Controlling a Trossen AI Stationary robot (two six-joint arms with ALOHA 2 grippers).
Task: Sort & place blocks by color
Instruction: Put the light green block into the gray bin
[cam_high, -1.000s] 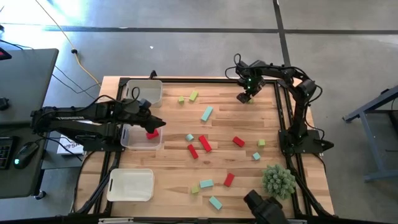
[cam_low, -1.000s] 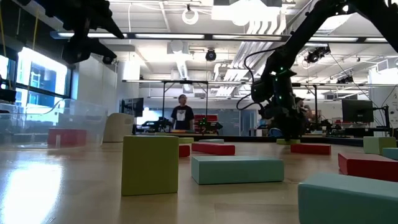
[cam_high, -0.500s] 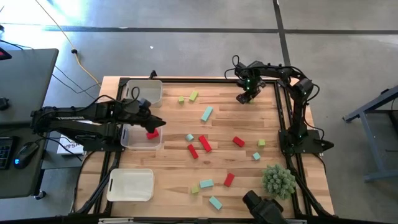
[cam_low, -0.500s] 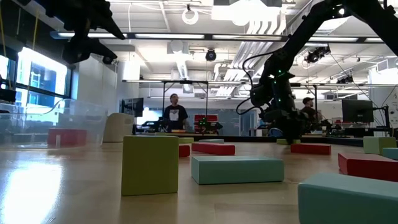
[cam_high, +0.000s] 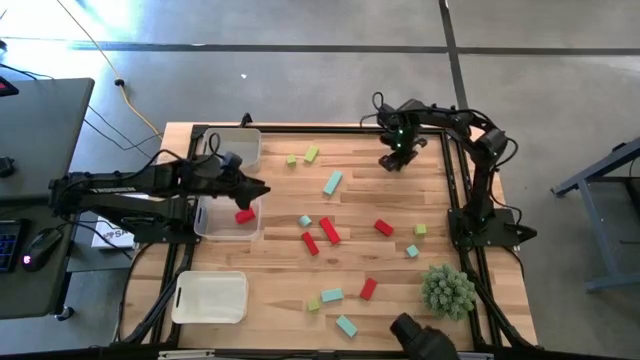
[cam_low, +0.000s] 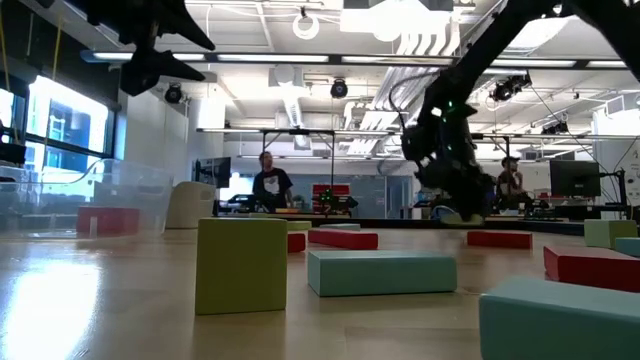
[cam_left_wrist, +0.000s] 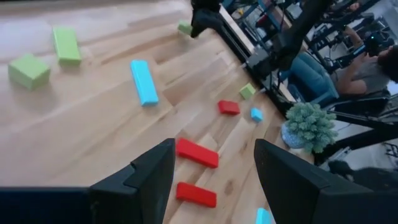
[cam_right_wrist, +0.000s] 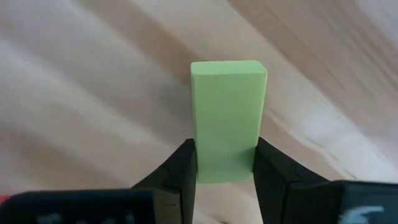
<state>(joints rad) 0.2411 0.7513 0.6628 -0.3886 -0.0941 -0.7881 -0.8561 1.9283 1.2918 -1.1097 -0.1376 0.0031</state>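
The right gripper (cam_high: 392, 160) was low over the far right part of the wooden counter (cam_high: 370, 200), and in the right wrist view its jaws were closed against the two long sides of a yellow-green block (cam_right_wrist: 227, 118) held just above the wood. The left gripper (cam_high: 259, 188) hung above the middle clear bin (cam_high: 205, 226) at the counter's left edge, its jaws half open with nothing between them, as the left wrist view showed. One red block (cam_high: 244, 215) lay inside that bin. Another clear bin (cam_high: 240, 148) stood beyond it toward the far edge and a third (cam_high: 210, 297) nearer the front.

The remaining blocks lay scattered across the counter: two yellow-green ones (cam_high: 312, 154) near the far edge, a long teal bar (cam_high: 332, 182) near the centre, a pair of red bars (cam_high: 329, 231) just in front of it, and a red, teal and yellow-green cluster (cam_high: 332, 295) toward the front. A spiky green plant ball (cam_high: 447, 289) sat at the front right corner. In the low view, a person (cam_low: 266, 185) stood in the room beyond.
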